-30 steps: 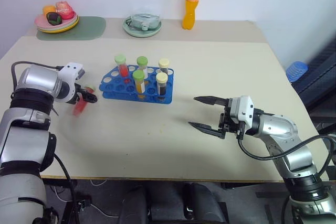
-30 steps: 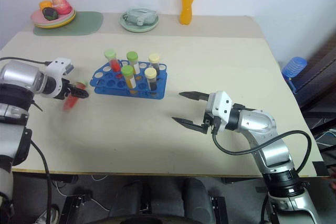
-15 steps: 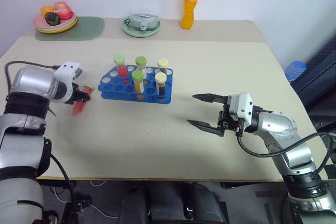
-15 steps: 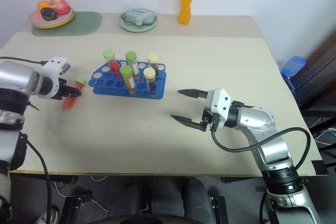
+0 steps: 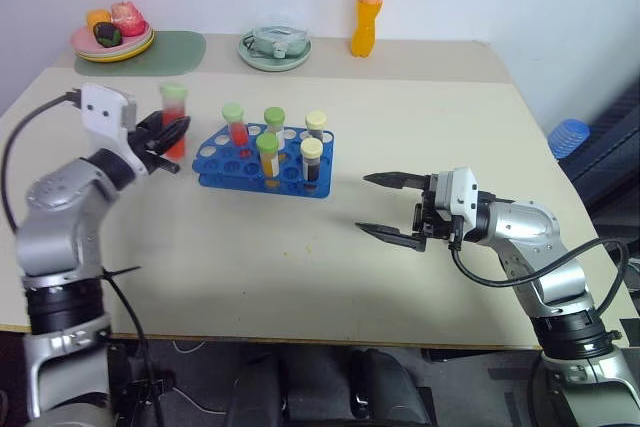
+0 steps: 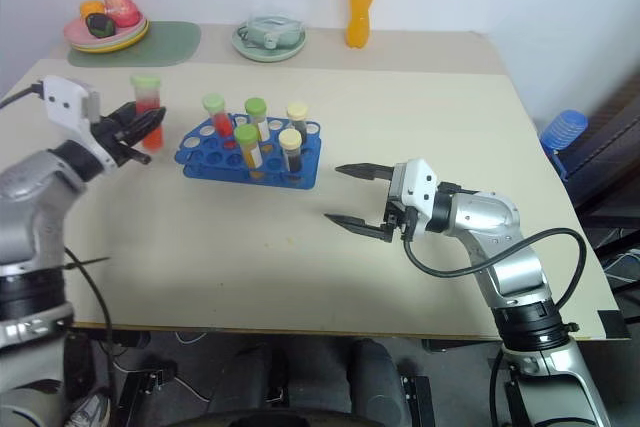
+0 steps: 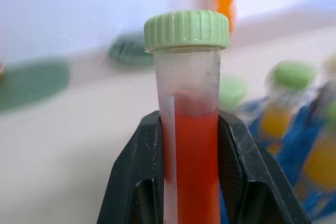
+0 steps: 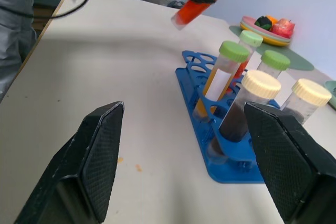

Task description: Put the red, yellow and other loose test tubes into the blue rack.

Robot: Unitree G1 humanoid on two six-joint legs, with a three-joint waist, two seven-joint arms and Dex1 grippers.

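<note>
A clear tube (image 5: 174, 119) of red liquid with a green cap is standing upright in the left end effector (image 5: 170, 134), whose fingers are clamping its middle, held above the surface (image 5: 300, 267) just beside the blue rack (image 5: 262, 165). A second ago it was lying on the table between the open fingers. The right end effector (image 5: 388, 205) is hovering with fingers apart.

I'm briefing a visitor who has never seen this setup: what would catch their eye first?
Most striking is the red test tube with its green cap, pinched upright in the left gripper above the table, just left of the blue rack. The rack stands mid-table with five capped tubes in it. The right gripper hovers open, empty, to the rack's right.
</note>
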